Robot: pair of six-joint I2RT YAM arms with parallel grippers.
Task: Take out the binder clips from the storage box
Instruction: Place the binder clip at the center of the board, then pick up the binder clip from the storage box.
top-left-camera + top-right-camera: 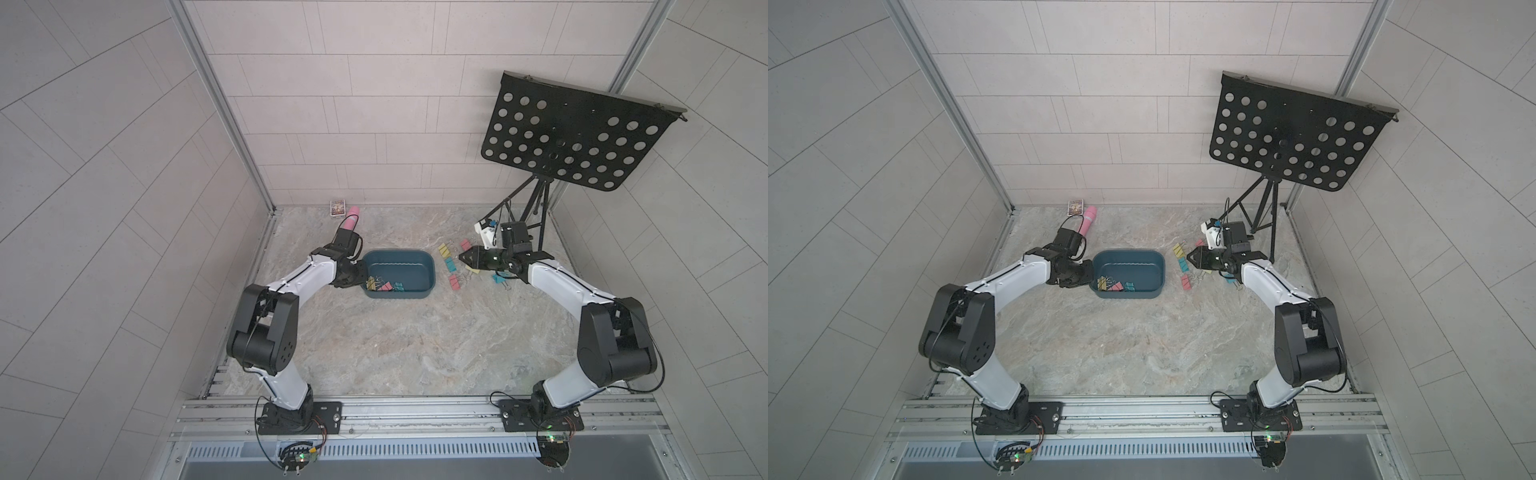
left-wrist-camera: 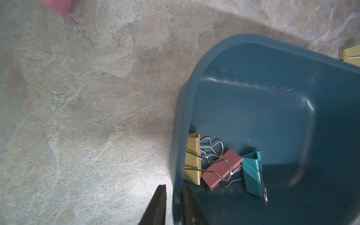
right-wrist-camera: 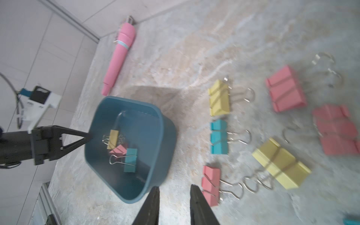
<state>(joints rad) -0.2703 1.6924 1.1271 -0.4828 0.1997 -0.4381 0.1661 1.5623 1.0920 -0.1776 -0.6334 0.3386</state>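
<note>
At the left end of the box (image 1: pixel 409 266), the wall is being pinched by the left gripper (image 2: pixel 173 187), one finger inside and one outside, jaws clamped on the plastic. Most likely the box is being kept from sliding while it is being emptied. Inside, three clips (image 2: pixel 222 169), yellow, pink and teal, are being crowded together right beside that grip, their wire handles tangled. Over on the table (image 1: pixel 415 340) to the box's right, the other clips (image 3: pixel 219 98) are being kept in loose rows, apart from the rim. Over them the right gripper (image 3: pixel 174 186) is being held with jaws parted and nothing between them, seemingly being readied for another reach into the box.
</note>
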